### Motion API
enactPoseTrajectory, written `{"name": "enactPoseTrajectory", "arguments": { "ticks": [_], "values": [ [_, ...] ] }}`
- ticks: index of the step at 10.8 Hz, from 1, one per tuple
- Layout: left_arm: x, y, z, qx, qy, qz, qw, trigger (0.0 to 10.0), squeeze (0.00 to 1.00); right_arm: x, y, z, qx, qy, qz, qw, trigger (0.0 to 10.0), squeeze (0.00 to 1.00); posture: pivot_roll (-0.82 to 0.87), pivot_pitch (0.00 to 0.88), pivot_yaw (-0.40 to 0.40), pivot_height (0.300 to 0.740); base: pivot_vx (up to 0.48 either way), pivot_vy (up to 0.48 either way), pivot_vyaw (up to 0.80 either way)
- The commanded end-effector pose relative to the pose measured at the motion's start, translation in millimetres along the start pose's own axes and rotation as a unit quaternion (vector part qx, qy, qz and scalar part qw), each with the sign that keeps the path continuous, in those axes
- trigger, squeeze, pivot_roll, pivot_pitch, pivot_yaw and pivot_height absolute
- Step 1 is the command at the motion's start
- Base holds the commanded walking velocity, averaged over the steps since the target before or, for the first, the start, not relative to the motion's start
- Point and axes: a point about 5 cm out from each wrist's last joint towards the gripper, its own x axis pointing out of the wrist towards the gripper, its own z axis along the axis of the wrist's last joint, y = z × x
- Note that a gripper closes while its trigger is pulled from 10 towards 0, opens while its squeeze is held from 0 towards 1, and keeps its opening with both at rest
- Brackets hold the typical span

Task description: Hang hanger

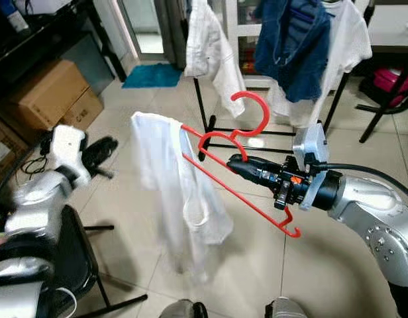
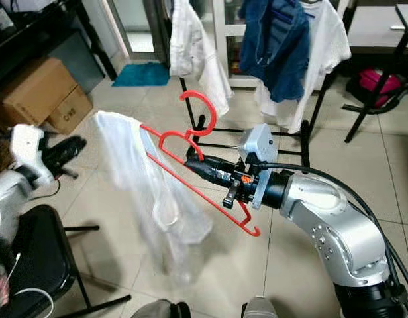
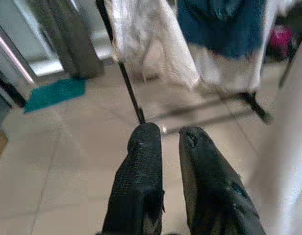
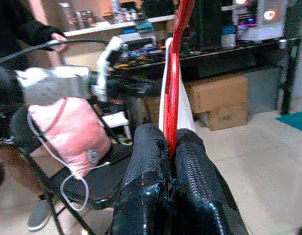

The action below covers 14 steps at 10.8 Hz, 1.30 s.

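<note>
A red plastic hanger (image 1: 252, 201) carries a white garment (image 1: 172, 192) that droops from its left end toward the floor. My right gripper (image 1: 232, 161) is shut on the hanger just below its hook (image 1: 254, 101), holding it in the air, tilted, with the bare end low on the right. In the right wrist view the red bar runs up between the fingers (image 4: 150, 147). Beyond it stands a black clothes rack (image 1: 202, 106) hung with white shirts and a blue garment (image 1: 293, 46). My left gripper (image 1: 101, 156) is off to the left, fingers close together and holding nothing.
Cardboard boxes (image 1: 48, 93) sit under a dark shelf at the left. A black chair (image 1: 78, 265) stands by my left arm, with a pink cushion (image 4: 67, 132) on it. A teal mat (image 1: 151, 75) lies by the doorway. A person's hand (image 4: 57, 35) is behind.
</note>
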Motion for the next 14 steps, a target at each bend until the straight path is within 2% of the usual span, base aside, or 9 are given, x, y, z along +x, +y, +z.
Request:
{"name": "enactPoseTrajectory", "arguments": {
  "ticks": [1,2,4,5,6,9,10,11,14],
  "values": [
    [-12.2,12.9,5.3,0.002,0.004,0.000,1.000,10.0,1.00,1.3,-0.7,5.5,-0.011,-0.014,-0.002,1.000,10.0,0.00,-0.11,0.076,0.230,0.740,0.000,0.000,0.00],
    [-16.7,19.2,14.5,0.008,-0.004,-0.010,1.000,10.0,1.00,1.4,-1.7,5.2,-0.007,-0.013,-0.002,1.000,10.0,0.00,-0.11,0.075,0.224,0.740,0.000,0.000,0.00],
    [-8.0,18.8,56.6,0.014,-0.063,-0.084,0.994,10.0,1.00,2.0,-3.0,3.2,-0.012,-0.003,0.004,1.000,10.0,0.00,-0.09,0.076,0.208,0.740,0.000,0.000,0.00],
    [8.0,0.6,94.4,0.034,-0.092,-0.196,0.976,10.0,1.00,4.6,-1.8,2.7,-0.017,0.008,0.020,1.000,10.0,0.00,-0.09,0.074,0.201,0.740,0.000,0.000,0.00],
    [24.0,-25.2,126.4,0.083,-0.088,-0.320,0.940,10.0,1.00,9.1,-0.2,5.9,-0.037,0.023,0.042,0.998,10.0,0.00,-0.09,0.067,0.207,0.740,0.000,0.000,0.00],
    [38.5,-42.8,152.3,0.121,-0.049,-0.440,0.888,10.0,1.00,13.3,3.2,13.0,-0.070,0.029,0.080,0.994,10.0,0.00,-0.09,0.072,0.228,0.740,0.000,0.000,0.00],
    [38.9,-49.8,158.3,0.113,-0.020,-0.489,0.865,10.0,0.82,13.2,5.2,15.9,-0.082,0.024,0.097,0.992,10.0,0.00,-0.10,0.073,0.249,0.740,0.000,0.000,0.00],
    [37.4,-51.0,157.0,0.123,0.004,-0.499,0.858,10.0,0.00,12.0,5.5,16.2,-0.087,0.027,0.105,0.990,10.0,0.00,-0.10,0.070,0.259,0.740,0.000,0.000,0.00],
    [25.2,-48.0,145.5,0.155,0.047,-0.510,0.845,10.0,0.00,7.3,1.8,13.0,-0.092,0.038,0.101,0.990,10.0,0.00,-0.11,0.058,0.269,0.740,0.000,0.000,0.00]
  ]
}}
